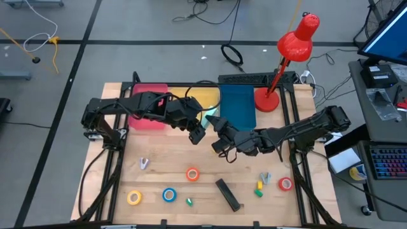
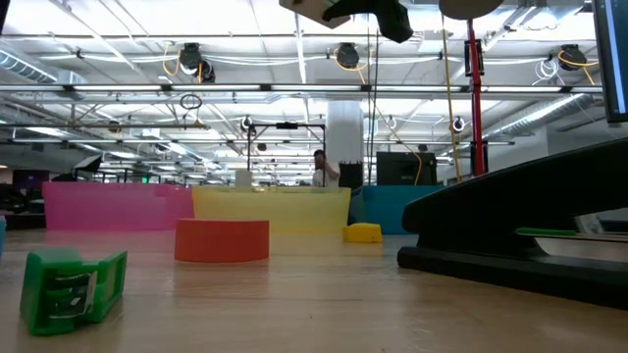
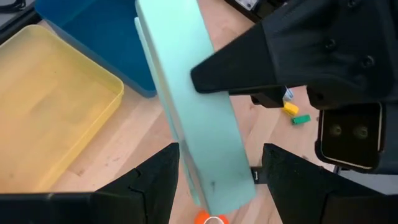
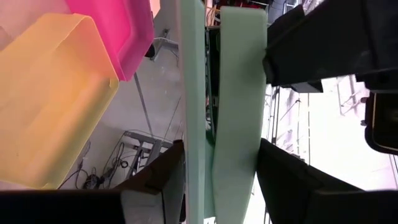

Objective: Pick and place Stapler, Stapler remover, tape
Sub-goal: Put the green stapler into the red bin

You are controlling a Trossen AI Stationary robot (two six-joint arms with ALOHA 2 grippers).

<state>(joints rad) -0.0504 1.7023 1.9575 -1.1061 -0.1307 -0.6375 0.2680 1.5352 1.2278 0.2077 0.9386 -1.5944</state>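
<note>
My right gripper holds a pale mint-green stapler in the air over the table's middle, in front of the yellow bin. My left gripper is part open around it and my right gripper is shut on it. On the wooden table lie a black stapler, an orange tape, a yellow tape, a blue tape and a red tape. A small grey stapler remover lies at the left. My left gripper has the mint stapler's lower end between its two fingers, slanting down from the table's left; the fingers lie across it. The stapler is lifted clear of the table. My right gripper pinches the mint stapler across its two long parts, one finger on each outer face. It comes level from the table's right, fingers across the stapler. One finger shows on the stapler's broad face in the left wrist view.
A pink bin, the yellow bin and a blue bin stand along the far edge, with a red desk lamp at the far right. Small green and yellow pieces and a green piece lie near the front.
</note>
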